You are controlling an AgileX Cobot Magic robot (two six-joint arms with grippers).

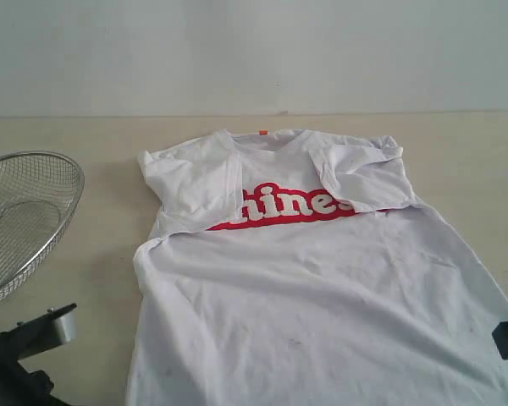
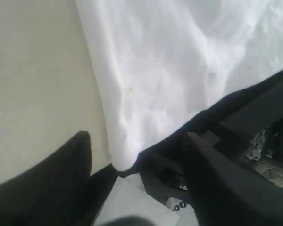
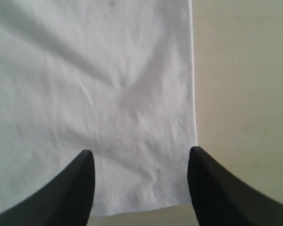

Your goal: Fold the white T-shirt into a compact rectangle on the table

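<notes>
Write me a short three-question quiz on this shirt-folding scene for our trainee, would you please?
1. True or false: both sleeves of the white T-shirt are folded in over its chest.
2. In the exterior view, the wire basket sits: A) left of the shirt, B) on the shirt, C) right of the shirt?
3. Fill in: the left gripper and the right gripper both stand ____ near the hem.
Key: 1 true; 2 A; 3 open.
</notes>
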